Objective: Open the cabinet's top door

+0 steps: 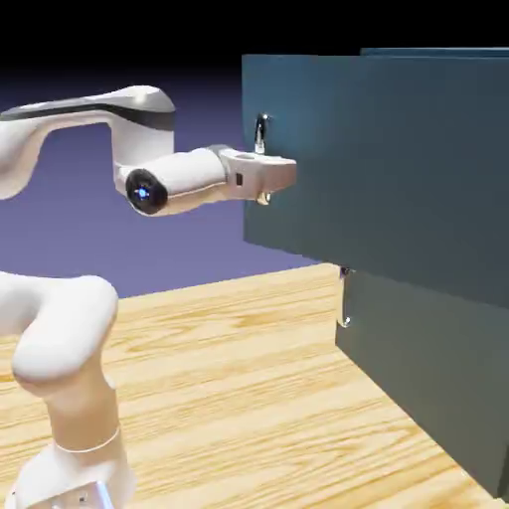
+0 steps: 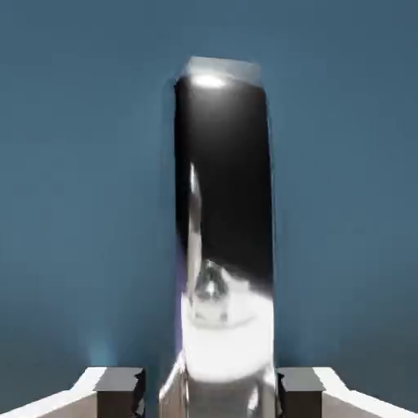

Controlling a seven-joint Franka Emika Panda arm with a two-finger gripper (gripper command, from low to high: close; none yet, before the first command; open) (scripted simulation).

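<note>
The dark teal cabinet fills the right of the exterior view. Its top door is the tall panel, and its near edge stands out ahead of the shorter lower panel. The door's long silver loop handle runs down that near edge. My gripper reaches in level and covers the handle's middle. In the hand view the shiny handle rises large between my grey fingertips, filling the space between them; my gripper is shut on it, with teal door behind.
The lower panel carries a small silver handle just below the top door's corner. A wooden table stretches under the arm. My white arm's base stands at the lower left.
</note>
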